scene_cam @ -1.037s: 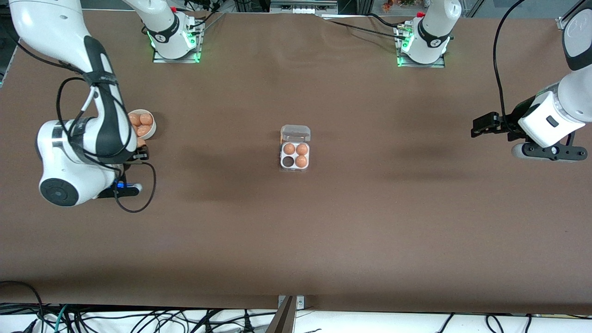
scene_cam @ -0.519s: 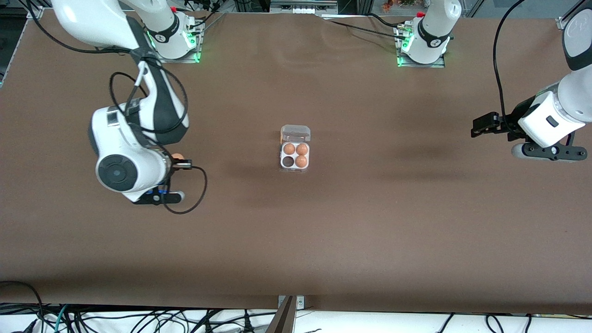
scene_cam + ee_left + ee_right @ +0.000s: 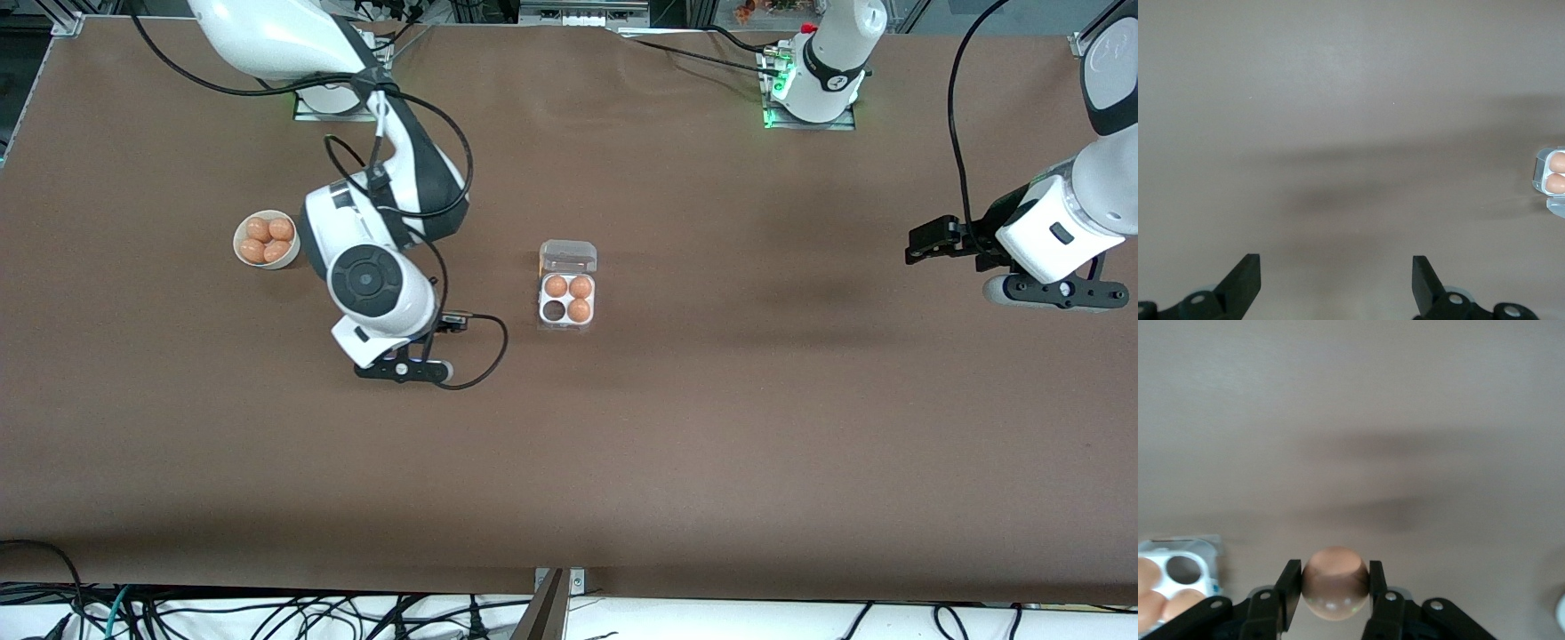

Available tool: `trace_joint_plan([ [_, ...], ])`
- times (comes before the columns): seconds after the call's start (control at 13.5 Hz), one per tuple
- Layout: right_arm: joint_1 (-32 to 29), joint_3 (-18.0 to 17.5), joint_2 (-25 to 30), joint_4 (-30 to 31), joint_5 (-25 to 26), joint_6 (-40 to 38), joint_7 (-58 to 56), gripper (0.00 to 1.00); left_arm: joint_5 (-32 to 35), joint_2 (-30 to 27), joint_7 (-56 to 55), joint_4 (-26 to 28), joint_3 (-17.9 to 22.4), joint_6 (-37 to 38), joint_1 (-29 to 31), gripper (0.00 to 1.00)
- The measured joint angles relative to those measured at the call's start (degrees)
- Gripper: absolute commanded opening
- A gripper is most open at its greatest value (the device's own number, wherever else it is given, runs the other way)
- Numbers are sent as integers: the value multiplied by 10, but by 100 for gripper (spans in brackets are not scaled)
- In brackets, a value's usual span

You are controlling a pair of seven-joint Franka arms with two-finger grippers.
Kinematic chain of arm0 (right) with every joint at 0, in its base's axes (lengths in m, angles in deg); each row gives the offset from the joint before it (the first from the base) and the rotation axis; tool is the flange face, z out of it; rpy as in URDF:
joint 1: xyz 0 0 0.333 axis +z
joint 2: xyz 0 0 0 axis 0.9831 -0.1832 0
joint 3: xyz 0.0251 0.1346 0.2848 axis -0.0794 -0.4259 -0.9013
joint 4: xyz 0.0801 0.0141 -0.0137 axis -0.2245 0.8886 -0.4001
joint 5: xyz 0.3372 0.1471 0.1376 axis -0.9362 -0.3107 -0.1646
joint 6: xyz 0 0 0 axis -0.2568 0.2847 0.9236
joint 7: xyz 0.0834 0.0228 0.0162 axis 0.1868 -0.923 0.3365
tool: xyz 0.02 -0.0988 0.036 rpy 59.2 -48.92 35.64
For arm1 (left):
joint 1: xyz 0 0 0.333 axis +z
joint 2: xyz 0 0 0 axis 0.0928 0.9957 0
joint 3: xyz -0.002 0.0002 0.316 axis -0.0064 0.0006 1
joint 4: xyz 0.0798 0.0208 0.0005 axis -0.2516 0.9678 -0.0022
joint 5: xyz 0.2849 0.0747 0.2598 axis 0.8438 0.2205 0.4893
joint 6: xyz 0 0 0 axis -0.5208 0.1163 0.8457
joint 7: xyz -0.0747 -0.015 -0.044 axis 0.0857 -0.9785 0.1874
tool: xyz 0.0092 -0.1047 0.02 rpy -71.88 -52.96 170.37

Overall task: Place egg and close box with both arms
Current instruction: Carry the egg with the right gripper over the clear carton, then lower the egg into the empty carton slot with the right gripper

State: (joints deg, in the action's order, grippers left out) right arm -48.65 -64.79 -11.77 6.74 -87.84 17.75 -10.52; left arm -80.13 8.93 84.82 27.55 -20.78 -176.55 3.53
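Note:
The box (image 3: 567, 299) sits open at mid-table, its clear lid (image 3: 569, 255) folded back toward the robots' bases. Three orange-brown eggs fill its cells, and the cell (image 3: 554, 309) nearer the right arm is empty. My right gripper (image 3: 452, 320) is above the table between the bowl and the box, a short way from the box. In the right wrist view it (image 3: 1334, 573) is shut on the egg (image 3: 1335, 587), with the box (image 3: 1178, 577) off to one side. My left gripper (image 3: 925, 242) waits open over the left arm's end of the table (image 3: 1336, 273), holding nothing.
A round white bowl (image 3: 242, 253) with several more eggs stands toward the right arm's end of the table. A corner of the box (image 3: 1538, 175) shows at the edge of the left wrist view. Brown table surface lies around the box.
The right arm has swung from the bowl toward the box, carrying the egg in its shut gripper. The bowl has come back into view. The left arm has not moved.

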Motion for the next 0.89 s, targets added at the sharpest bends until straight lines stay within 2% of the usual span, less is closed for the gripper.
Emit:
trace_joint_plan([
  [0.22,40,-1,-17,0,0,37,53,20,0,0,0,0,0,-1,0,100],
  [0.67,96,-1,-67,0,0,162,129,20,0,0,0,0,-1,-1,0,100],
  [0.89,112,-1,-85,0,-15,183,150,20,0,0,0,0,-1,0,0,100],
])
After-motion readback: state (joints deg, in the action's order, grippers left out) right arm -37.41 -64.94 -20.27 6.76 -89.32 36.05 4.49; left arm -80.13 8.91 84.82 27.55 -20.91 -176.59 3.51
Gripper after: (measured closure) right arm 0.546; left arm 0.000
